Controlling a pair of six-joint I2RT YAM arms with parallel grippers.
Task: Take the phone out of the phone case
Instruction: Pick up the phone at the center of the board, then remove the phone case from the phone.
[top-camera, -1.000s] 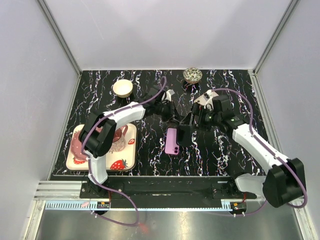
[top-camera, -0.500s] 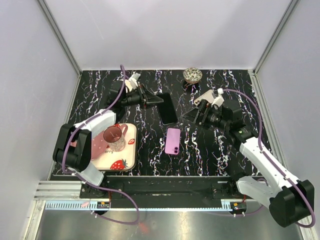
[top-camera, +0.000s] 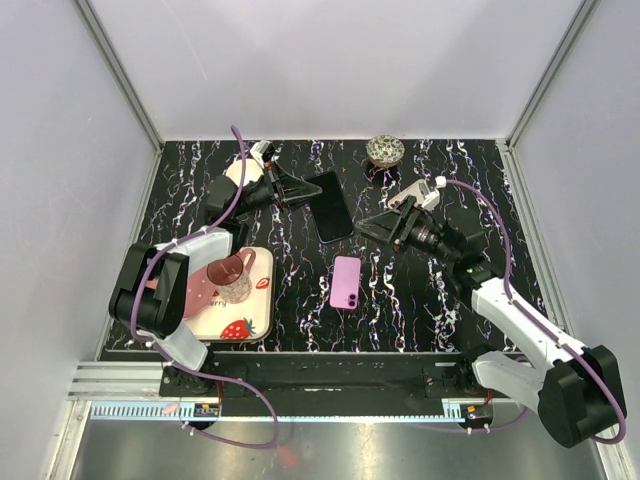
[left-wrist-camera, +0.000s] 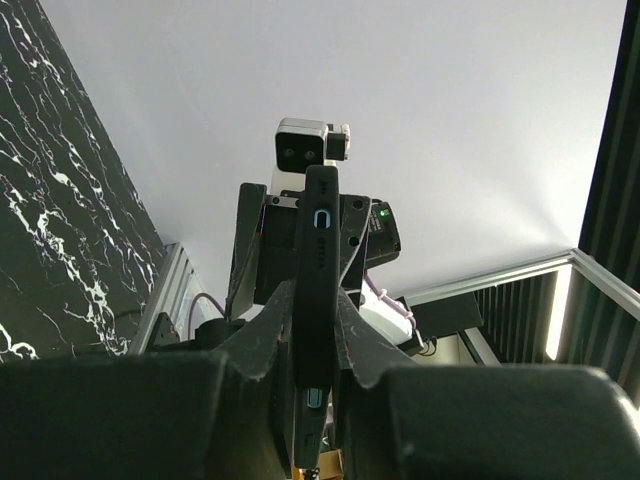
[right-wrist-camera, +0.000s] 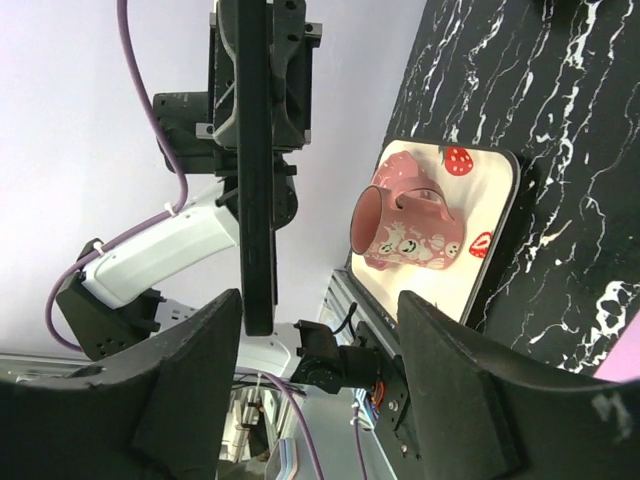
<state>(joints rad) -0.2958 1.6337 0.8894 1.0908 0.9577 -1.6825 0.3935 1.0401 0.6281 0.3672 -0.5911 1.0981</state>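
Observation:
The pink phone (top-camera: 346, 282) lies flat and bare on the black marbled table, mid-front. My left gripper (top-camera: 298, 192) is shut on the black phone case (top-camera: 332, 205) and holds it off the table at the back. In the left wrist view the case (left-wrist-camera: 318, 250) stands edge-on between the fingers of the left gripper (left-wrist-camera: 316, 330). My right gripper (top-camera: 376, 226) is open and empty, raised, just right of the case. In the right wrist view the right gripper (right-wrist-camera: 320, 310) gapes wide, with the case (right-wrist-camera: 256, 180) edge-on ahead and a corner of the phone (right-wrist-camera: 625, 362) at lower right.
A strawberry-print tray (top-camera: 245, 322) at front left carries a pink mug (top-camera: 228, 272); both show in the right wrist view, the tray (right-wrist-camera: 490, 265) and the mug (right-wrist-camera: 405, 230). A cream bowl (top-camera: 238, 172) sits behind the left arm. A patterned bowl (top-camera: 384, 150) stands at the back.
My left gripper has carried the case from beside the phone up and back to the left. My right gripper has drawn away from the phone, risen and begun to close. The phone has stayed put.

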